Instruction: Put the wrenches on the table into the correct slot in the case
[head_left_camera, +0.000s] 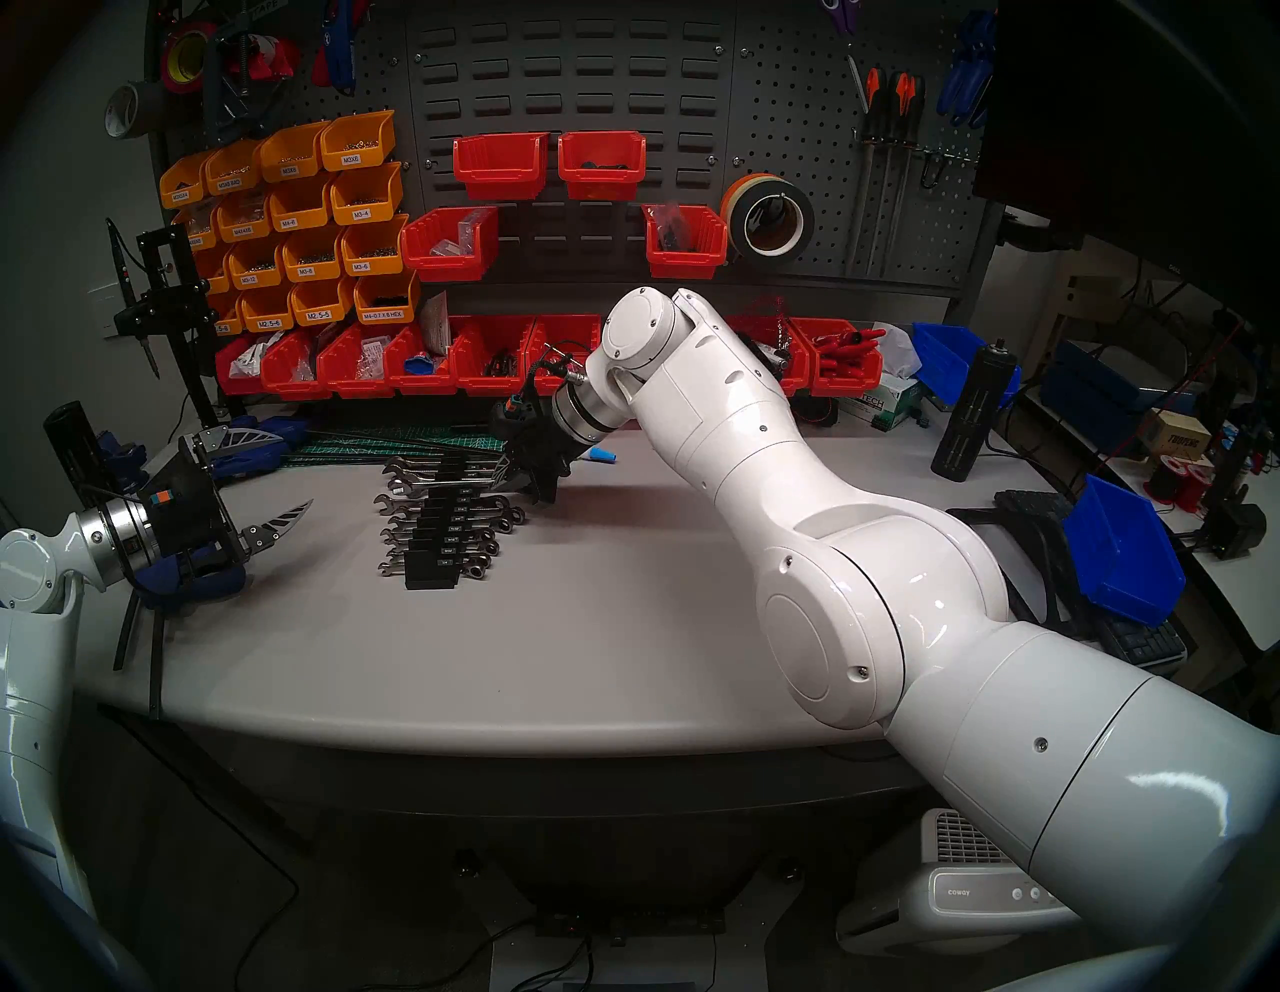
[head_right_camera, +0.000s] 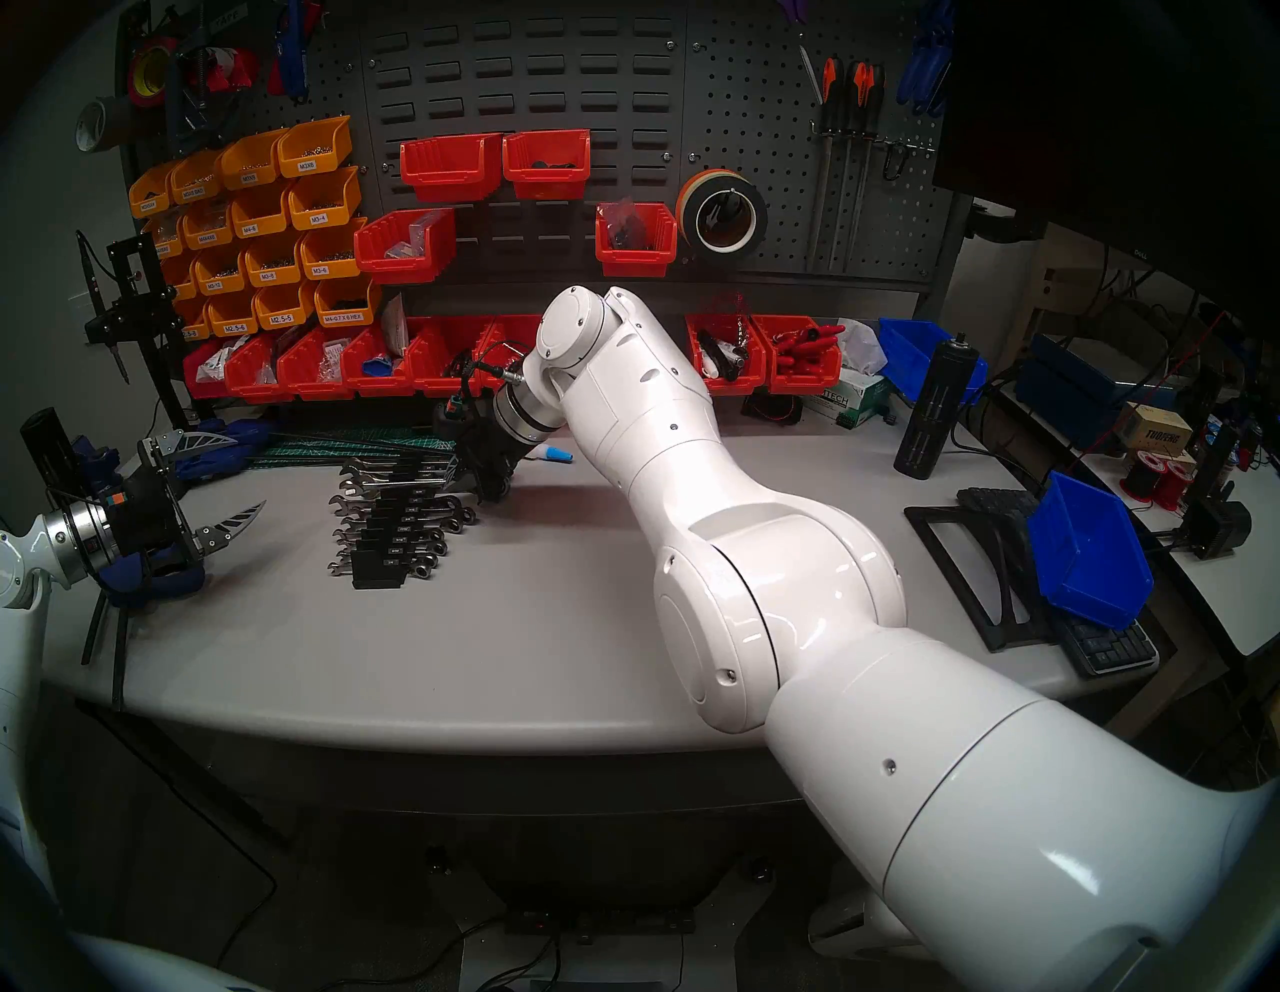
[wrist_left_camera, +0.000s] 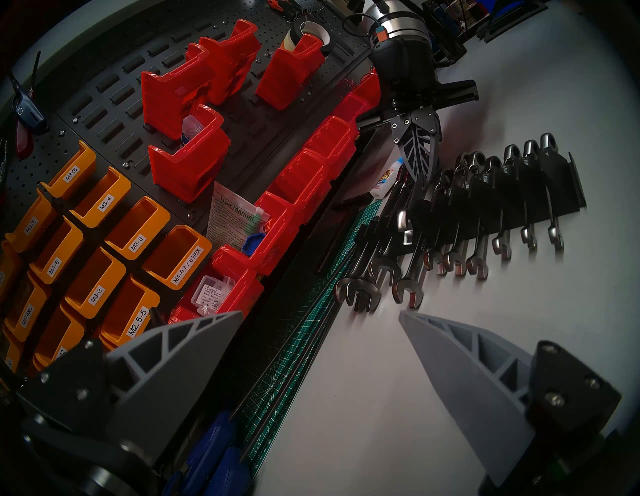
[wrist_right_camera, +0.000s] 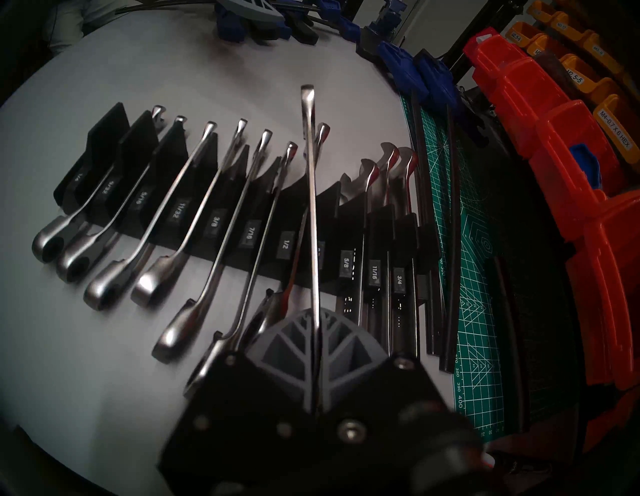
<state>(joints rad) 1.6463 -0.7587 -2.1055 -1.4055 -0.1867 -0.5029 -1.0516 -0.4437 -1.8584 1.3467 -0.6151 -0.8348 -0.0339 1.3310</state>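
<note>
Crowding the rack (wrist_right_camera: 313, 273) — seated wrenches (wrist_right_camera: 194, 221), perhaps blocking the tool's (wrist_right_camera: 316, 363) wrench (wrist_right_camera: 310, 194).

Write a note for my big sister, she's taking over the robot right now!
Right end effector: shut on a wrench, held over the rack near the slot between the 1/2 and 5/8 labels.
Left end effector: open, holding nothing, off at the table's left side.
Done: the other wrenches sit in the rack.
Left: lower the held wrench into its slot, then let go.
</note>
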